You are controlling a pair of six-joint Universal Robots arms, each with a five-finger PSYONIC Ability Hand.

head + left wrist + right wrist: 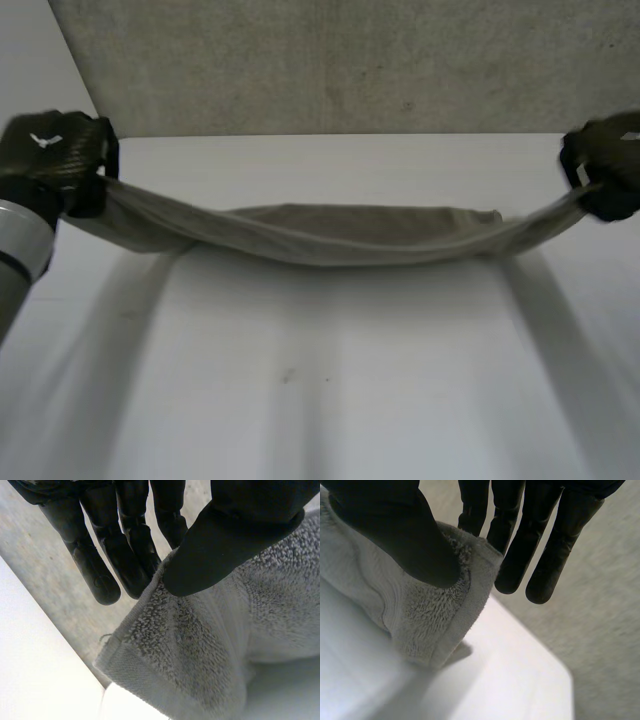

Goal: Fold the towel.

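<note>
Pinching the towel (340,235) by its corners, our left hand (60,155) and right hand (605,170) risk dropping it: each thumb-and-finger grip looks shallow.

A grey towel (340,235) is suspended low over the white table (330,400), near its far edge; contact cannot be confirmed.

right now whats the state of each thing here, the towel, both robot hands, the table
grey terry towel: lifted at both ends, strung between the two hands, sagging in the middle
left robot hand: shut, thumb pinching one end of the towel against the fingers, near a corner
right robot hand: shut, thumb pinching the other end against the fingers
white table: bare in front of the towel
</note>
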